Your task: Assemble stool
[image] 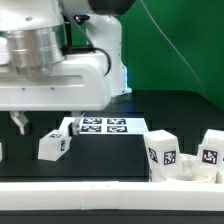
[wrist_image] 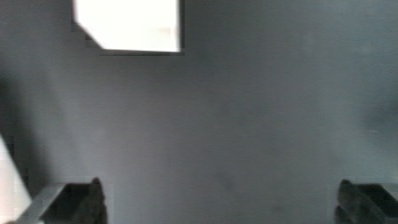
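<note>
Gripper [image: 46,122] hung over the dark table [image: 170,112], jaws spread wide, nothing between them. Fingertips [wrist_image: 71,203] stood well apart in the wrist view. First leg [image: 52,146] lay loose near the gripper, at 8 o'clock from the marker board [image: 100,126]. Second leg [image: 165,152] and third leg [image: 210,156] stood close together at 4 o'clock, near the border rail [image: 90,186]. Seat in view. Two legs looked joined; judged assembly well under way, first leg left to fit.
</note>
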